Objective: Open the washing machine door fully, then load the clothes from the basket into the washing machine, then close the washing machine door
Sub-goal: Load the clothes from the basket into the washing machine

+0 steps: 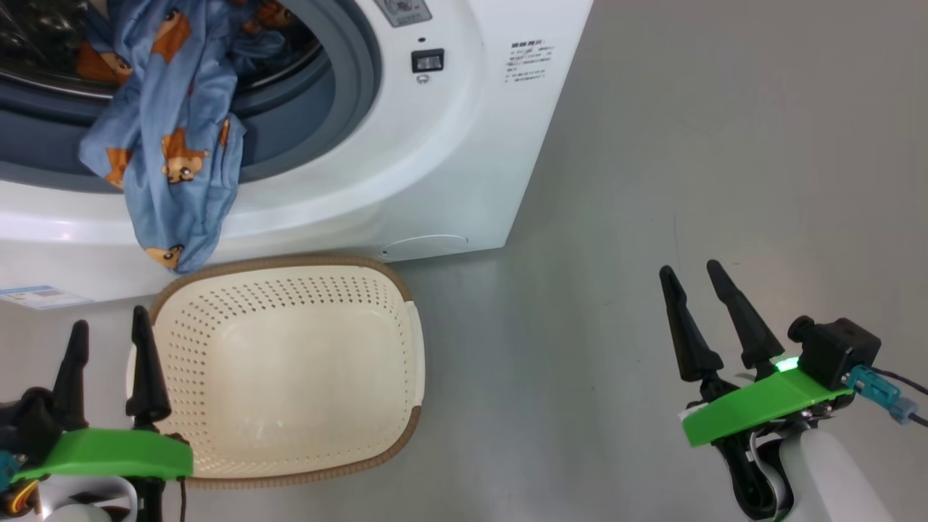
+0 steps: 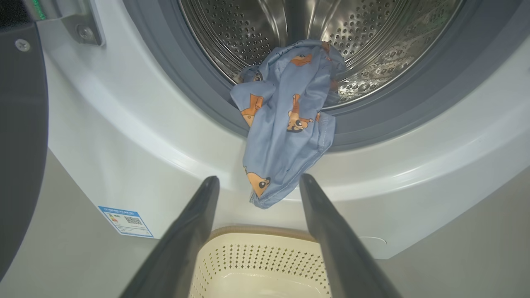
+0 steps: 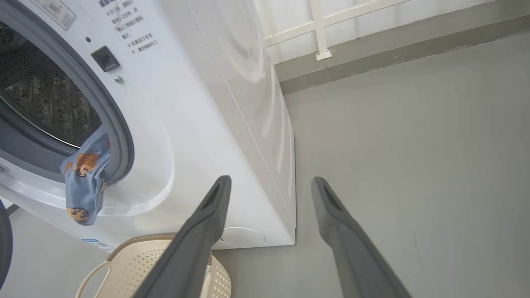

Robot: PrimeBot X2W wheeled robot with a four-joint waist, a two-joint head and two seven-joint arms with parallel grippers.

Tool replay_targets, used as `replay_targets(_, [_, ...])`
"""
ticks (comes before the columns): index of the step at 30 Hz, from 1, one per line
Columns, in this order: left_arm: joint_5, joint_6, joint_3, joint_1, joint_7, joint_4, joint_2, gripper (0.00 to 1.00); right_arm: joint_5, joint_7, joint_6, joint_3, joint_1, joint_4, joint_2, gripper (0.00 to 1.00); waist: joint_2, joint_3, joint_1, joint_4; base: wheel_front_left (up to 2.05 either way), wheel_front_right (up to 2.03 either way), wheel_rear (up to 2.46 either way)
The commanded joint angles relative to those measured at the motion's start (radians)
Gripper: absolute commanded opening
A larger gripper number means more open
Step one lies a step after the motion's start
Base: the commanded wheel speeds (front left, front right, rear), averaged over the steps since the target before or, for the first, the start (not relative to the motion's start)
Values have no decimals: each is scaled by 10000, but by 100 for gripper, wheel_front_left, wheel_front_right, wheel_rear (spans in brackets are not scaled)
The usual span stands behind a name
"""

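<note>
The white washing machine (image 1: 449, 145) stands with its drum mouth uncovered; its door (image 2: 20, 145) shows as a dark edge at the far left of the left wrist view. The light blue clothes (image 1: 170, 138) with orange figures hang out of the drum over the grey gasket (image 2: 198, 95) and down the front panel. The cream basket (image 1: 290, 370) sits on the floor below, with nothing inside. My left gripper (image 1: 109, 326) is open at the basket's left rim. My right gripper (image 1: 692, 272) is open over bare floor to the right. In the left wrist view the clothes (image 2: 285, 120) dangle between the fingers.
Grey floor (image 1: 725, 145) stretches to the right of the machine. A blue label sticker (image 1: 40, 296) is on the machine's lower front. In the right wrist view a wall with white bars (image 3: 327, 25) stands behind the machine.
</note>
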Motion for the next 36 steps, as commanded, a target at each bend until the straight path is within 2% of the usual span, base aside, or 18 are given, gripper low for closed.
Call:
replay_targets(1, [145,-15,413,171,-53,-381,149,100,4,-48,16,282,218,-155,-59,100,0,-53,0,7,0,0,0])
replay_targets(12, [34,-15,402,-147,-53,-198,186,100,28,-48,16,374,118,-188,-62,100,0,91,0,-82,0,0,0])
replay_targets(22, [-220,-15,219,-701,-53,372,458,100,3,-48,16,340,20,-229,24,100,0,347,0,-214,0,0,0])
replay_targets(28, [-534,-15,-179,-1795,-53,1363,858,100,-42,-48,16,314,-97,-293,91,100,0,688,0,-170,0,0,0])
replay_targets(36, [-962,-15,-962,-3578,-53,3380,1536,100,-85,-48,16,399,-373,-340,188,100,0,1142,0,-300,0,0,0])
